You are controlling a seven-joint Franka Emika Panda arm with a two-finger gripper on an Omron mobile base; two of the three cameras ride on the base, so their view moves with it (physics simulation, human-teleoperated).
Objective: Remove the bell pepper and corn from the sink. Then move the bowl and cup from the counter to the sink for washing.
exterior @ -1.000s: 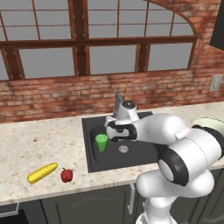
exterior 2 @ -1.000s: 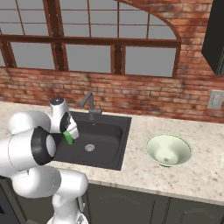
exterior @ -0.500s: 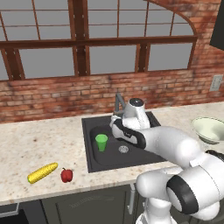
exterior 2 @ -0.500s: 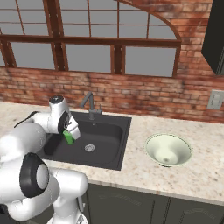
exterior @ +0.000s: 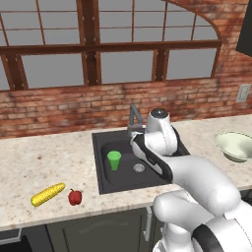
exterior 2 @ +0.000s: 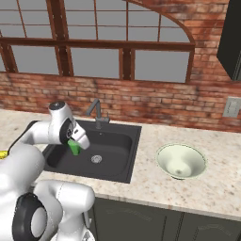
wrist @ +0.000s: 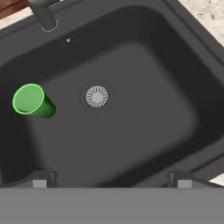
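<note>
Green cup (wrist: 32,101) upright in sink (exterior: 162,177), left of drain (wrist: 96,96). Jaws spread wide, empty, above basin. Corn (exterior: 47,194), pepper (exterior: 75,197) on bench, left. Bowl (exterior 2: 181,161) next, right bench: lift clear of faucet (exterior 2: 95,112), grip rim.

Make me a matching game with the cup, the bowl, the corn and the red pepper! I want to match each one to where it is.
Things:
1. cup
2. bowl
3. corn
4. bell pepper

Places:
A. on the counter, right beside the corn
B. standing upright inside the sink
C. on the counter on the far side of the sink from the vegetables
D. lying on the counter, the thing farthest from the sink

Pairs: 1-B, 2-C, 3-D, 4-A
</note>
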